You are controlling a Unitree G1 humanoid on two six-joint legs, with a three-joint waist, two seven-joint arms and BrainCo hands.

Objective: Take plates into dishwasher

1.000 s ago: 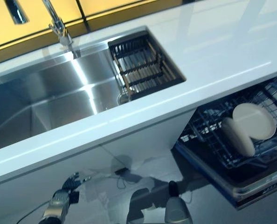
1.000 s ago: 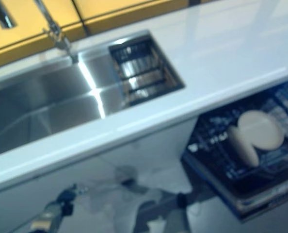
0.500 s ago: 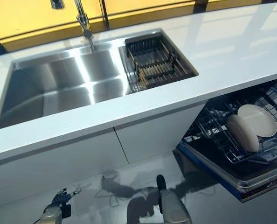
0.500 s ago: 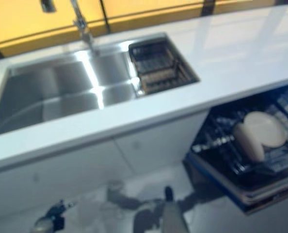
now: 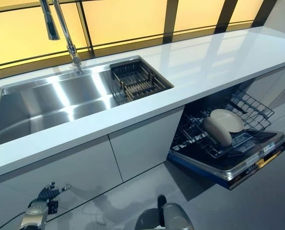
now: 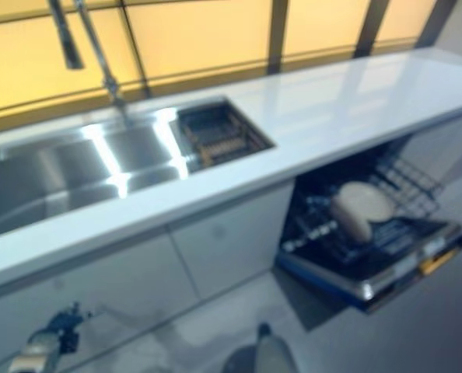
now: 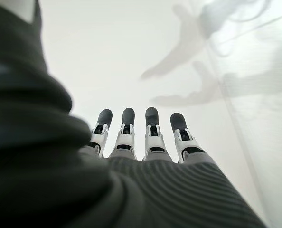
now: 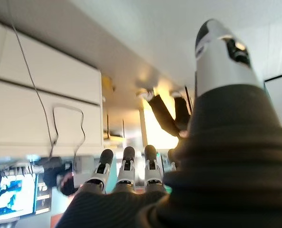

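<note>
Two white plates (image 5: 218, 126) stand in the wire rack (image 5: 248, 108) of the open dishwasher under the counter at the right. One plate leans on edge in front of the other. My left hand (image 5: 47, 193) hangs low by the floor at the lower left. Its fingers (image 7: 127, 133) are straight and hold nothing. My right hand is out of the head cameras' view. The right hand's fingers (image 8: 126, 175) are straight and empty in the right wrist view.
The dishwasher door (image 5: 238, 165) lies open and juts out low over the floor. A white counter (image 5: 205, 62) holds a steel sink (image 5: 46, 103) with a tap (image 5: 61, 28) and a dark drain rack (image 5: 138, 81). White cabinet doors (image 5: 133, 148) stand below.
The whole picture has shifted as the camera moved: the window and more of the counter now show. Plates stay in the rack. Both hands stay low and empty.
</note>
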